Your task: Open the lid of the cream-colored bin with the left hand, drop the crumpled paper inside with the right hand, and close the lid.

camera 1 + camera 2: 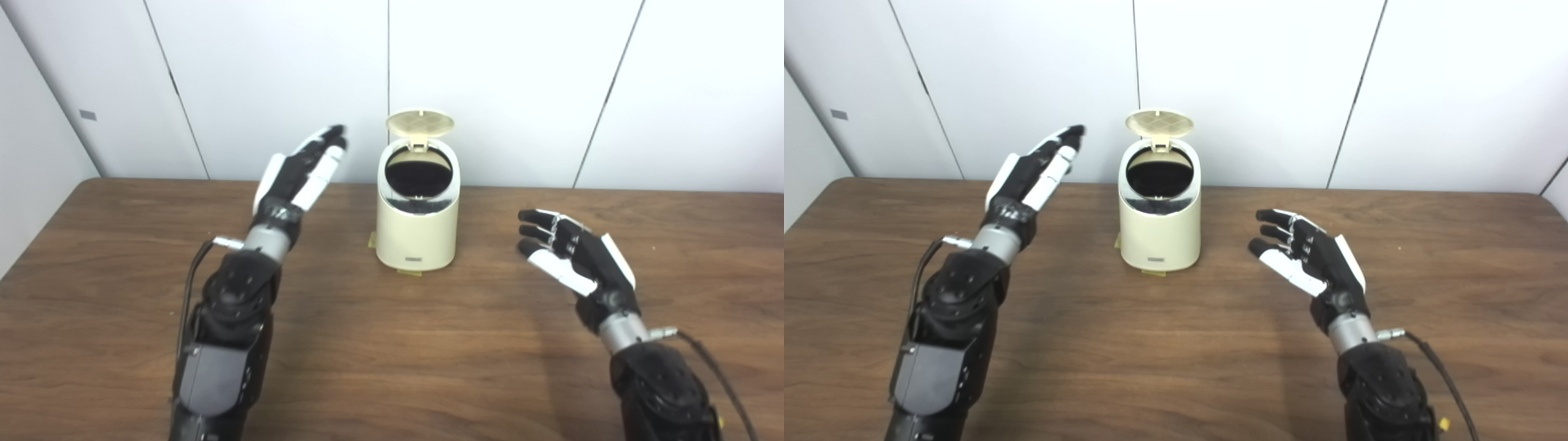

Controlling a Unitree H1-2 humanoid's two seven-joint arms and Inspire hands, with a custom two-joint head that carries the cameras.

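The cream-colored bin (416,229) stands upright at the middle back of the wooden table (392,367). Its round lid (420,123) is tipped up and back on its hinge, showing a dark inside. My left hand (303,171) is raised to the left of the bin, at about the height of the opening, fingers stretched out flat and holding nothing. My right hand (572,254) hovers to the right of the bin, nearer to me, fingers apart and empty. No crumpled paper shows on the table or in either hand; the bin's dark inside hides whatever lies in it.
White wall panels (520,73) rise right behind the table's far edge. A small yellowish tab (410,272) sticks out from under the bin's base. Cables run along both forearms.
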